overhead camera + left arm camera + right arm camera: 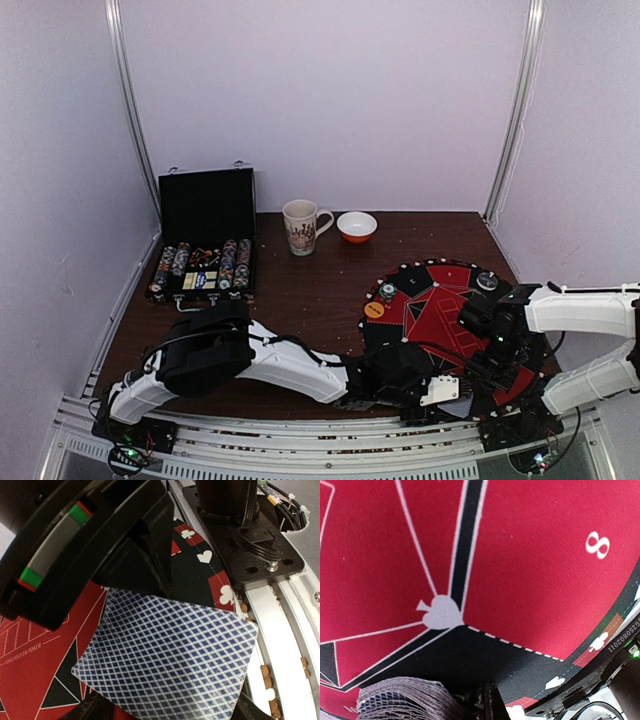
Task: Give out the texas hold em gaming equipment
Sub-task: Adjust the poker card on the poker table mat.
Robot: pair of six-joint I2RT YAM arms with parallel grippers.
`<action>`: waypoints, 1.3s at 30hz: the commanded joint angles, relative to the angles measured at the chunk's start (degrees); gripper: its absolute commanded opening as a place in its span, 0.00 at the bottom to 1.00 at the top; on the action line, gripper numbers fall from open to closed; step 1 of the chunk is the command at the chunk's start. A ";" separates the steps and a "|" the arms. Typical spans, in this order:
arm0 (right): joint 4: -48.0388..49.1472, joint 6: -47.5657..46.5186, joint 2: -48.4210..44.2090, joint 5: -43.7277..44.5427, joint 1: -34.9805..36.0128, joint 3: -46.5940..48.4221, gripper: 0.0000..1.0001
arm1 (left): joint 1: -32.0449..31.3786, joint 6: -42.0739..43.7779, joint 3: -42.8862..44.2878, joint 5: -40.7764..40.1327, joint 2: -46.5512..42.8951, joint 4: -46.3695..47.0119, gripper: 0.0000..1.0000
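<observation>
Blue cross-hatching fills my left wrist view: the deck is held back-up in my left gripper over the near rim of the round poker mat, its far edge tucked under the right gripper. My left arm is stretched low along the table's near edge from its base to the mat, elbow raised, with the left gripper at the mat's near rim. Its fingers show only as dark tips on either side of the deck, set apart; they have hold of it. My right arm folds back from the right, wrist angled down over the mat, jaws at the deck's far edge. An orange disc, a green-white disc and a black disc sit along the mat's rim.
</observation>
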 commanded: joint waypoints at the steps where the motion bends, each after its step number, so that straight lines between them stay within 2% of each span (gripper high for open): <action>1: 10.52 2.11 0.39 -4.97 1.27 -2.39 0.00 | 1.33 0.83 0.71 -2.27 -0.65 -3.73 0.72; 7: 19.49 7.29 2.52 -8.66 5.86 -2.18 0.00 | 3.14 0.84 -1.64 -3.12 -2.60 -5.32 0.72; 13: 24.36 7.69 7.11 -9.76 9.49 1.86 0.00 | 4.07 2.05 -4.94 -4.06 -4.91 -7.12 0.72; 22: 30.58 9.67 7.85 -10.40 10.02 2.12 0.00 | 5.85 1.51 -10.67 -4.79 -8.39 -6.17 0.72; 30: 24.24 9.15 5.04 -8.50 10.05 0.75 0.00 | 6.13 0.58 -11.08 -3.64 -8.71 -6.08 0.73; 37: 12.06 6.49 1.30 -3.85 9.93 0.76 0.00 | 5.89 -1.27 -9.75 -2.82 -8.80 -7.77 0.86; 39: 9.86 5.26 0.54 -3.04 9.99 1.38 0.03 | 5.51 -1.31 -9.57 -2.94 -8.91 -8.51 0.89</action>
